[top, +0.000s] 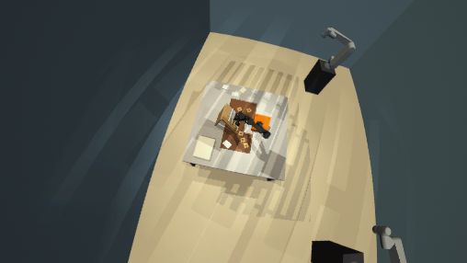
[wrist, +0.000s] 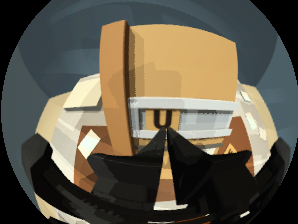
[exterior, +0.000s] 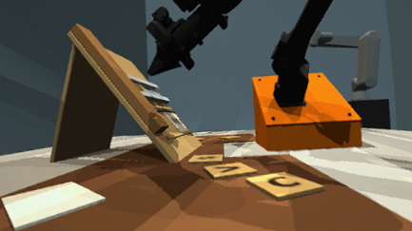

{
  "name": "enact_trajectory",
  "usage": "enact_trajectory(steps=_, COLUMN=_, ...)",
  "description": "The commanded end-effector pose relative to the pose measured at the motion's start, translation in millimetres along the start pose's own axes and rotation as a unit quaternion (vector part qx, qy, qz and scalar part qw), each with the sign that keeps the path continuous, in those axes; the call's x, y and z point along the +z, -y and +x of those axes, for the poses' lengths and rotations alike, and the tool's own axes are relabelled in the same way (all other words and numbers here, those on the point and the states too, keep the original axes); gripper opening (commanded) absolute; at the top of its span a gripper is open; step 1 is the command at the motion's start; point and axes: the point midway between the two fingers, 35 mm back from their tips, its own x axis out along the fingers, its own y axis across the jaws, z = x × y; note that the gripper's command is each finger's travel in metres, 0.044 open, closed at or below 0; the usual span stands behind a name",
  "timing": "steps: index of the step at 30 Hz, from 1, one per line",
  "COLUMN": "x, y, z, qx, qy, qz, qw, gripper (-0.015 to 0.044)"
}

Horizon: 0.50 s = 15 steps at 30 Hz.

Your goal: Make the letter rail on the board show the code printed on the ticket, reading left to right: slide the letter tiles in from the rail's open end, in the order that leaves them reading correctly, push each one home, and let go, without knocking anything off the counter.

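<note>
A slanted wooden board (exterior: 102,70) (wrist: 186,63) (top: 225,115) stands on the brown mat (exterior: 140,214). Its grey letter rail (exterior: 153,96) (wrist: 206,119) holds a tile marked U (wrist: 161,119) near the left end in the wrist view. My gripper (exterior: 151,72) (wrist: 165,131) (top: 237,118) is shut and empty. It hangs in the air just in front of the rail, pointing at the U tile without touching it. Three loose tiles lie on the mat by the board's foot: one marked C (exterior: 284,184), one behind it (exterior: 229,170) and a third (exterior: 205,158). A pale card (exterior: 50,203) (top: 227,143) lies flat on the mat.
The arm's orange base (exterior: 304,113) (top: 263,120) stands to the right of the board. A cream pad (top: 203,148) lies on the table's near left corner. Two grey arms on black boxes (top: 319,75) stand off the table.
</note>
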Motion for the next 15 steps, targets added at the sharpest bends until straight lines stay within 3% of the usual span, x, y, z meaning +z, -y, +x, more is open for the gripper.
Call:
enact_trajectory(steps=1, x=0, y=0, z=0, qx=0.000, qy=0.000, qz=0.000, qw=1.000, gripper=0.0000)
enact_trajectory(steps=5, x=1, y=2, z=2, qx=-0.005, qy=-0.013, qz=-0.002, qw=1.000, gripper=0.0000)
enact_trajectory(steps=15, x=13, y=27, z=19, qx=-0.033, qy=-0.216, qz=-0.014, qw=0.976, gripper=0.0000)
